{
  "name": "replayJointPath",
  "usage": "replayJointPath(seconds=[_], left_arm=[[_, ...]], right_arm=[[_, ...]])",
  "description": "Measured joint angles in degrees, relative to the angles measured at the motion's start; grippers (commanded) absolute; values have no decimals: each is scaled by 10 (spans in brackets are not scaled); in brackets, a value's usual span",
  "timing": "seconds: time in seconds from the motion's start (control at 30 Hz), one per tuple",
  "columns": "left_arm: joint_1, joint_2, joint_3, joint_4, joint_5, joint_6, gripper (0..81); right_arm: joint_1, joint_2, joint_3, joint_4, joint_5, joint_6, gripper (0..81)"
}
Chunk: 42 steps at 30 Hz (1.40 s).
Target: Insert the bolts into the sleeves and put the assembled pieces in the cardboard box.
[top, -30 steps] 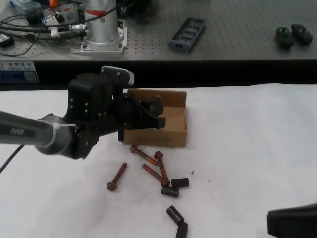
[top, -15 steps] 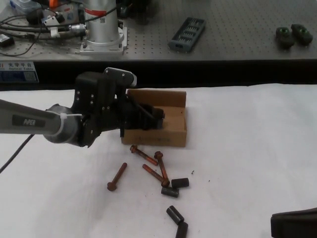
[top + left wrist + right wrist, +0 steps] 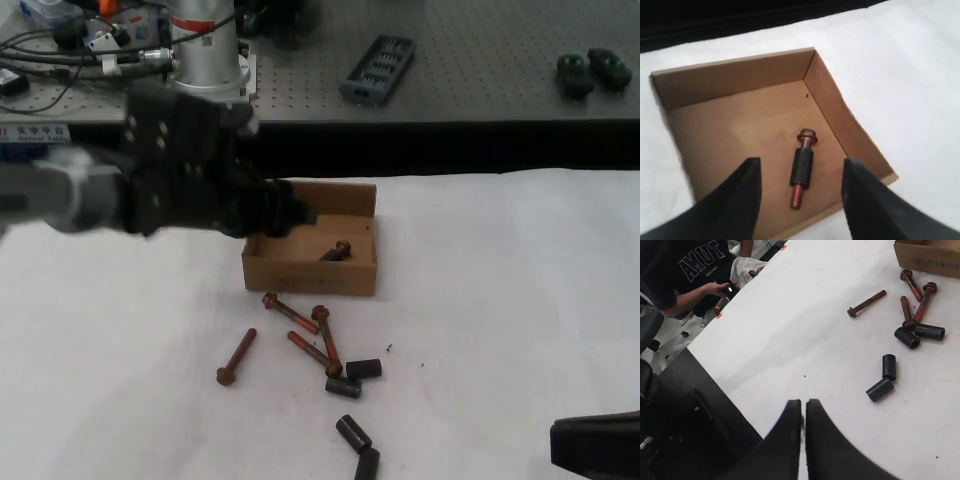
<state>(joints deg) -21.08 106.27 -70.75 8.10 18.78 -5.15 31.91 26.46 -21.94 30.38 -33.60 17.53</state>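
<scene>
The cardboard box (image 3: 310,268) stands mid-bench. Inside it lies one assembled piece (image 3: 336,250), a copper bolt through a black sleeve (image 3: 802,167). My left gripper (image 3: 802,200) hovers open above the box's left side (image 3: 285,212), holding nothing, with the piece lying below the gap between its fingers. Several loose copper bolts (image 3: 290,312) and black sleeves (image 3: 363,368) lie on the white cloth in front of the box. My right gripper (image 3: 802,425) is shut and empty at the bench's near right corner (image 3: 598,445), well off from the loose bolts (image 3: 867,303) and sleeves (image 3: 888,366).
White cloth (image 3: 500,300) covers the bench, with free room right of the box. Behind it, a perforated metal table carries a silver post base (image 3: 205,60), a blue-grey rack (image 3: 378,65) and cables. The cloth's edge (image 3: 740,405) drops off near my right gripper.
My left gripper has risen and drawn back to the left out of the box, and the assembled piece now shows on the box floor. The right gripper has barely shifted.
</scene>
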Motion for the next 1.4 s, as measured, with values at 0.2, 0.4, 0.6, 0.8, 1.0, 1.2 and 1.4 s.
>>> replayJointPath(seconds=[0.2, 0.4, 0.6, 0.8, 1.0, 1.2, 1.4], left_arm=[[-3, -34, -1, 149, -6, 42, 344], [-24, -34, -1, 251, 7, 261, 344], [-48, -34, -1, 310, 31, 400, 344], [-78, -34, -1, 355, 26, 532, 343], [-112, -34, 1, 356, 16, 665, 308], [-123, -17, 5, 313, 12, 741, 308], [-130, 15, 7, 302, -11, 796, 308]], right_arm=[[0, 1, 0, 0, 6, 5, 43], [0, 5, 0, -3, 8, 8, 43], [0, 5, 0, -6, 8, 8, 43], [0, 5, 0, -6, 9, 8, 43], [0, 5, 0, -6, 9, 8, 43], [0, 5, 0, -6, 9, 8, 43], [0, 5, 0, -6, 9, 17, 43]])
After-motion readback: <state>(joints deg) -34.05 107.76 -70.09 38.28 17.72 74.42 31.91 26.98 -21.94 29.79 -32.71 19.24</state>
